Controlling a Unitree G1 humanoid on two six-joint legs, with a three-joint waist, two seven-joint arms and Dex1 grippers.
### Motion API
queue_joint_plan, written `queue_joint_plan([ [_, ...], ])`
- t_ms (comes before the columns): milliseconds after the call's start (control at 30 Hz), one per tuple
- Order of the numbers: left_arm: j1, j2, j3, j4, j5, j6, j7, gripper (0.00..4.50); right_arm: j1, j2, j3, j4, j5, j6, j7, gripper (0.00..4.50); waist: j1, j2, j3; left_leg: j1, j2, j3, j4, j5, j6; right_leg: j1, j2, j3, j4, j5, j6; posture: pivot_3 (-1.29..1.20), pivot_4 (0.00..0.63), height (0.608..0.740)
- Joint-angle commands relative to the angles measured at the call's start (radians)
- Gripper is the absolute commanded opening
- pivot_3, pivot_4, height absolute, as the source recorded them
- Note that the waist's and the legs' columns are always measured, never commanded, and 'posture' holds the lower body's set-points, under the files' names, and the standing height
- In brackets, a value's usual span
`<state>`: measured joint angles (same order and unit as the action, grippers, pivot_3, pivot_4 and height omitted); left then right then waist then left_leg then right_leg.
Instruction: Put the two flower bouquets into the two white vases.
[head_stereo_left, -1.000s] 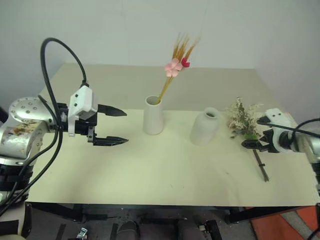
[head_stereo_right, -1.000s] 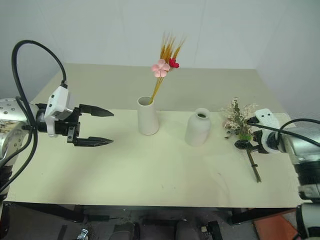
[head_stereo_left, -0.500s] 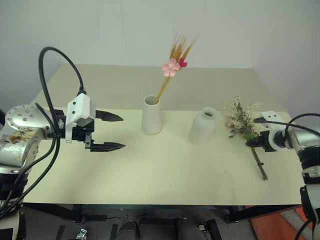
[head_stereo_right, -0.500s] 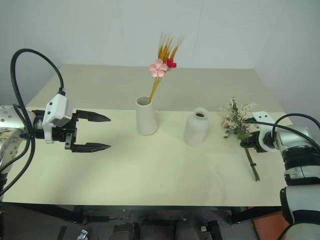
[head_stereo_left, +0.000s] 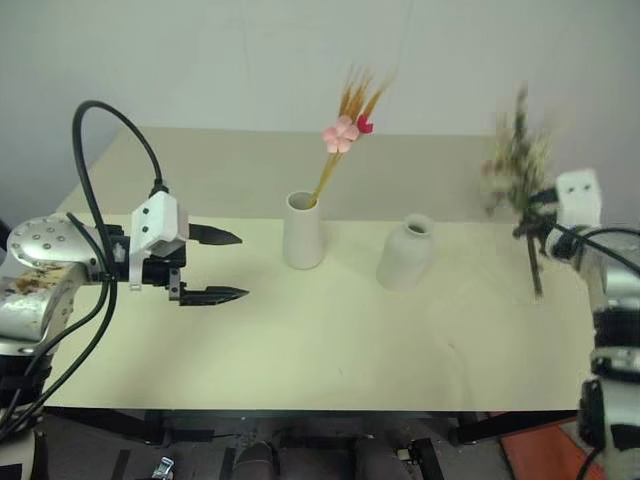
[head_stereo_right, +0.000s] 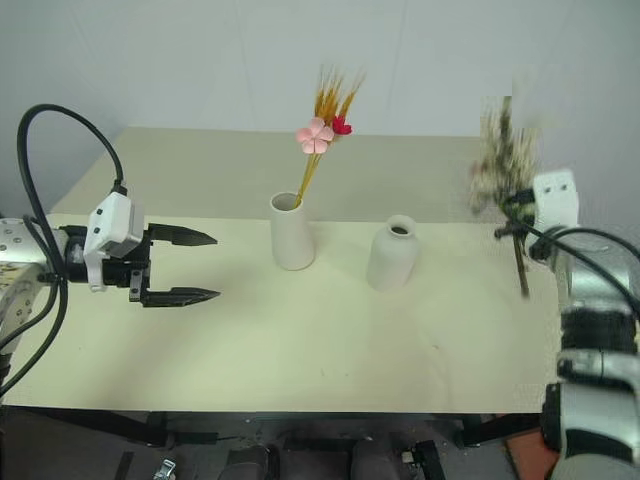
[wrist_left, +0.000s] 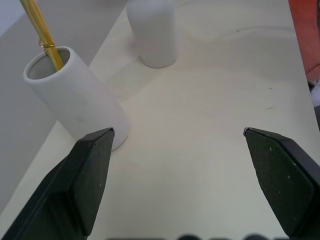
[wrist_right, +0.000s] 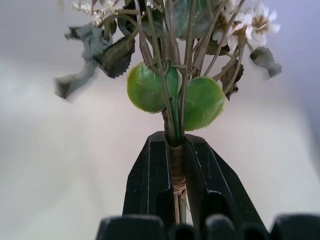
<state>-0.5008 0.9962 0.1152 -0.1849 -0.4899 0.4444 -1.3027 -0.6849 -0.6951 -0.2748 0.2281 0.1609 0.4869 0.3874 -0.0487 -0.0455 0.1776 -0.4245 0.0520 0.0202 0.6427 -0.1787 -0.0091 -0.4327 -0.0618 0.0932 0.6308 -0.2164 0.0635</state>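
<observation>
**A:** On the table (head_stereo_left: 300, 340), what's where relative to the tall cone vase (head_stereo_left: 303, 231)?

**B:** Tall cone vase stands upright mid-table. Yellow-stemmed bunch (head_stereo_left: 345, 130) with red-pink blossoms sits in it, stems leaning toward the right arm's side. Squat bottle vase (head_stereo_left: 406, 252) is just beside the cone vase on the right-arm side, apart from it, upright, neck holding nothing.

**A:** Second bouquet?

**B:** Cream-white and green spray (head_stereo_left: 516, 155) is off the table, held up in the air, well to the right of the cone vase and past the squat one. Roughly upright, brown stem hanging down below the grip. Head is blurred in the head views.

**A:** Right gripper (wrist_right: 178, 150) state?

**B:** Clamped tight on the spray's stem. Wrist view shows both black fingers (wrist_right: 150, 175) pinching the bound stem right under two round green leaves.

**A:** Left gripper (head_stereo_left: 222, 265)?

**B:** Jaws spread wide, nothing between them. Hovers above the table on the left of the cone vase, near it but not touching, fingers pointing toward it. Its wrist view has the cone vase beside one fingertip and the squat vase further back.
</observation>
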Motion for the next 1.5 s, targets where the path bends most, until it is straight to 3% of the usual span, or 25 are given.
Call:
queue_joint_plan([
  [33,-0.019,0.015,0.026,0.013,-0.007,-0.019,-0.006,4.5,0.017,0.094,-0.201,-0.265,0.285,-0.062,0.051,0.16,0.001,0.0,0.0,0.0,0.0,0.0,0.0,0.0,0.0,0.0,0.0,0.0,0.0,0.0,0.0,0.0,0.15,0.74],
  [100,-0.027,0.016,0.019,0.031,0.0,-0.028,-0.01,4.5,0.026,0.153,-0.232,-0.37,0.396,-0.064,0.067,0.16,0.003,0.0,0.0,0.0,0.001,0.0,0.0,0.0,0.0,0.0,0.001,0.0,0.001,0.002,-0.002,0.0,0.15,0.74],
  [400,-0.027,0.019,0.018,0.036,-0.001,-0.028,-0.015,4.5,-0.012,0.212,-0.129,-0.485,0.503,-0.023,0.032,0.16,0.003,0.0,0.0,0.003,0.001,0.0,0.002,0.001,0.001,0.004,0.001,0.0,0.0,0.001,-0.004,0.0,0.15,0.74],
  [667,-0.013,0.035,0.027,0.033,-0.003,-0.019,-0.02,4.5,-0.034,0.245,-0.053,-0.412,0.484,-0.047,0.064,0.16,0.001,0.001,0.0,0.002,0.001,0.0,0.001,0.001,0.001,0.003,0.002,0.0,0.0,0.003,-0.006,0.0,0.15,0.74],
  [1433,0.025,0.06,0.057,0.008,-0.018,-0.019,-0.003,4.5,0.023,0.282,0.0,-0.266,0.408,-0.158,0.14,0.16,0.002,0.001,0.001,0.002,0.001,0.0,0.001,0.001,0.001,0.003,0.001,0.0,0.0,0.003,-0.006,0.0,0.15,0.74],
  [1500,0.024,0.061,0.056,0.01,-0.016,-0.021,-0.002,4.5,0.036,0.286,-0.002,-0.27,0.419,-0.16,0.156,0.89,0.003,0.001,0.001,0.002,0.001,0.0,0.001,0.001,0.001,0.003,0.001,0.0,0.0,0.003,-0.006,0.0,0.15,0.74],
])
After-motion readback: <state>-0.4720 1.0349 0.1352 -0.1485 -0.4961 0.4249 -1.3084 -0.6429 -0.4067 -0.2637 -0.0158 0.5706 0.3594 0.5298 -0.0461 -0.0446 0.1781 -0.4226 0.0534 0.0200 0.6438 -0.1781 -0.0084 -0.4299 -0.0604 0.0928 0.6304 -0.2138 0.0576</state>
